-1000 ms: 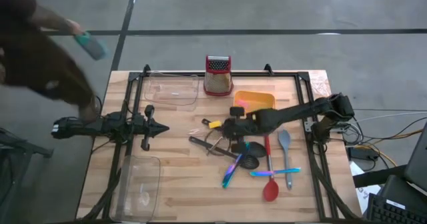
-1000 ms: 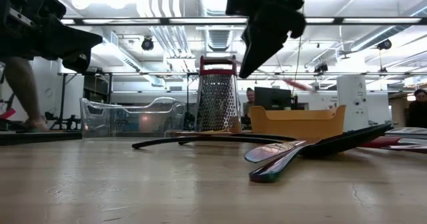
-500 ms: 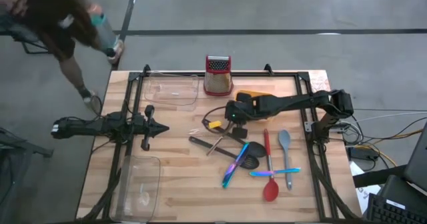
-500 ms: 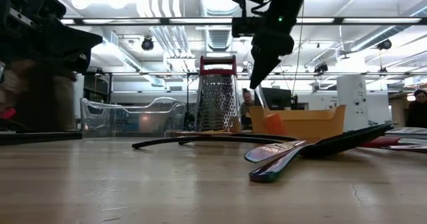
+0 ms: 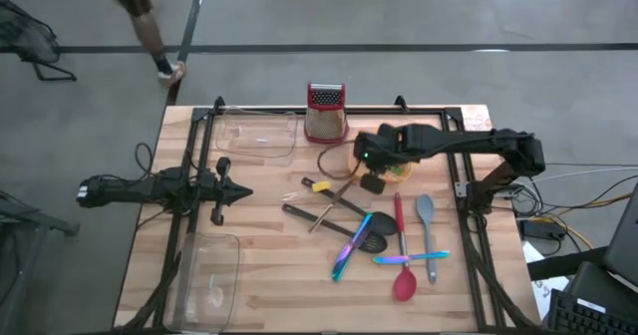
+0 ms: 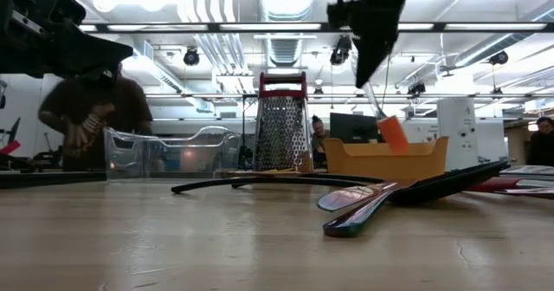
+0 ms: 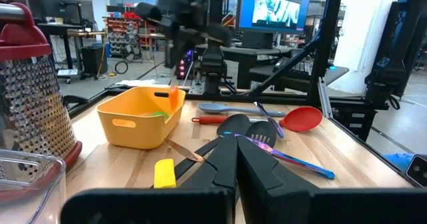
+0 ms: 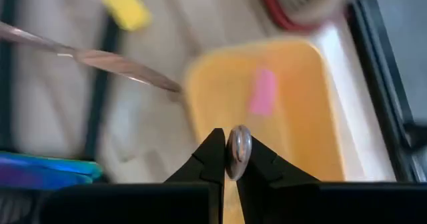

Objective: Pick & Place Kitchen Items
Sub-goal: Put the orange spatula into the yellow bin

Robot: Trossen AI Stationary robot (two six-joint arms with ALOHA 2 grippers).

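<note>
Hanging above the orange tub, the right tool is pinched tight on a slim metal-handled piece with an orange end (its exact kind is hard to tell), which dangles below the fingers over the tub's open top, as the low view shows. From the wrist camera, the rounded metal end sits nipped right at the fingertips, with the tub and a pink item inside it directly beneath. That hold looks shallow: the piece could pivot or slip out early, and because the tool sits near the tub's wall, a swinging end might land on the rim or bounce out onto the surface instead. Just beside the tool, on the side away from the tub, lie a black spoon and a yellow clip; farther off lie the black slotted spoon, the red spoon, the grey spatula and the multicoloured cutlery, all waiting. Lowering too far risks knocking the tub against the box grater behind it. Well apart, the left tool rests pressed closed and empty.
</note>
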